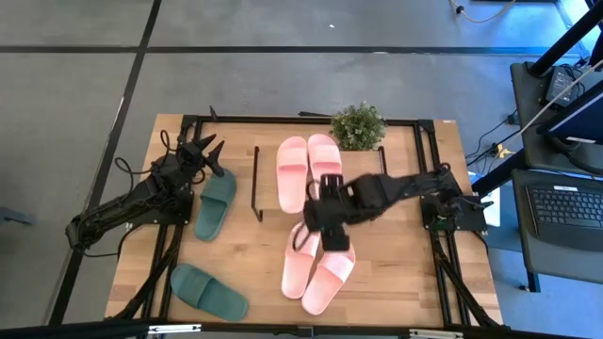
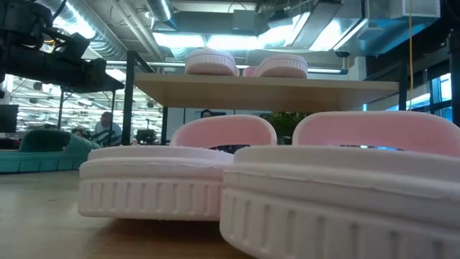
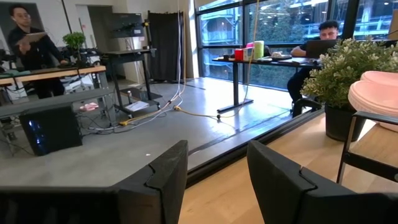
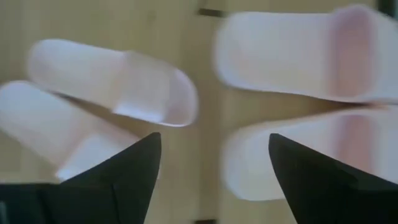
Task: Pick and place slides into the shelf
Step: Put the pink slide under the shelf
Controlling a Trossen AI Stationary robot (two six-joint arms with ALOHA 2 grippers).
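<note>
The shelf (image 1: 311,151) stands toward the far side of the table (image 1: 415,273), and one pink pair (image 1: 307,169) already rests on its top board, the two sandals side by side and touching. From table height that pair (image 2: 244,65) shows as two rounded pink shapes on the light board (image 2: 273,92), with bare space under it between the thin legs.

The right gripper (image 1: 325,215) hovers just in front of the shelf's near edge, above the table, its fingers (image 4: 134,171) spread wide with nothing between them. Directly below and just nearer than this gripper lies the second pink pair (image 1: 316,268), flat on the table, the two sandals angled and overlapping a little at one end. Seen from the wrist, the shelf pair (image 4: 311,93) lies to one side of the fingers and the table pair (image 4: 93,106) to the other.

The left gripper (image 1: 205,151) waits near the far left corner of the table, jaws open and empty, pointing out toward the room. One green sandal (image 1: 215,202) lies on the table just beside and below that gripper; the other green sandal (image 1: 209,292) sits well apart from it, near the front left corner.

A small potted plant (image 1: 358,125) stands at the table's far edge, right behind the shelf. People sit at desks in the room beyond.
</note>
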